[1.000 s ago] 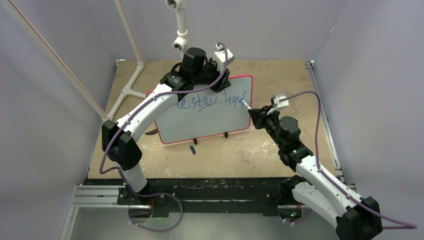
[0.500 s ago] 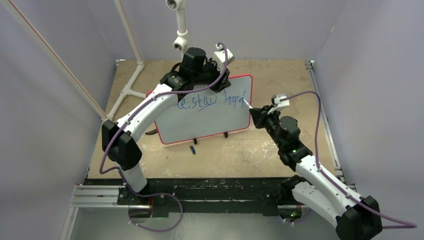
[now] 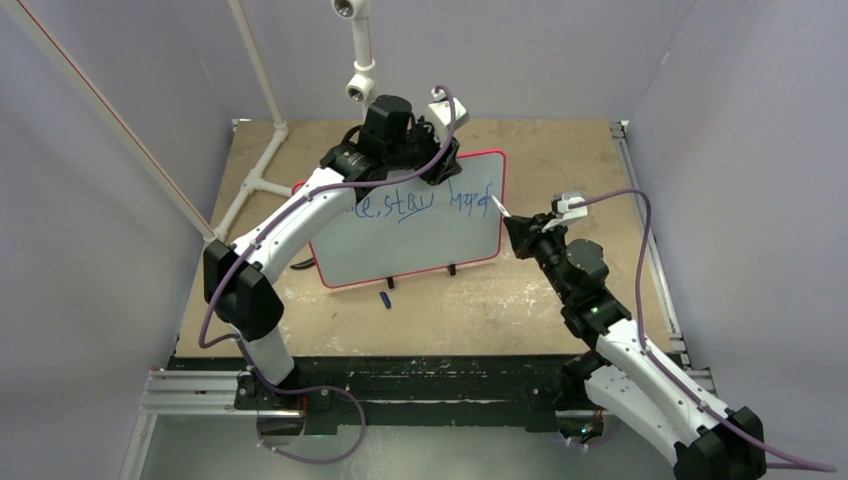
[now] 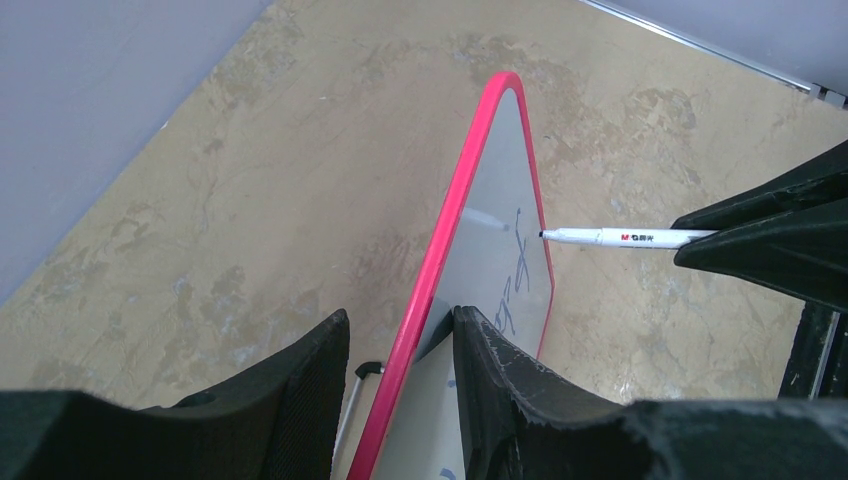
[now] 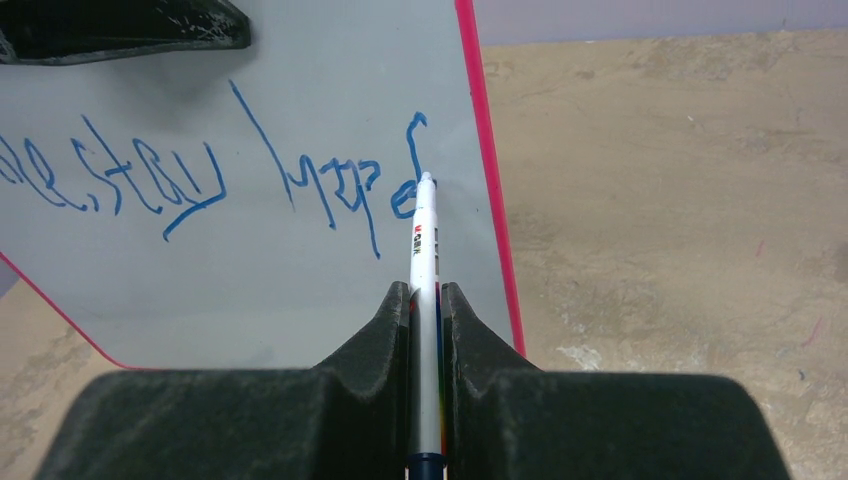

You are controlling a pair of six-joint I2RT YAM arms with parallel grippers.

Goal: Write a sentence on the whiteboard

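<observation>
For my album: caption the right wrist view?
Right gripper holds a white marker where the sentence ends on the whiteboard.

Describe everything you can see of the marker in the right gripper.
The marker is a slim white pen with small red-and-black print on its barrel and a dark rear end. The right gripper is shut on it, leaving the front half sticking out. Its tip sits at the last letter of the blue sentence, near the whiteboard's red right edge; contact cannot be confirmed.
</observation>
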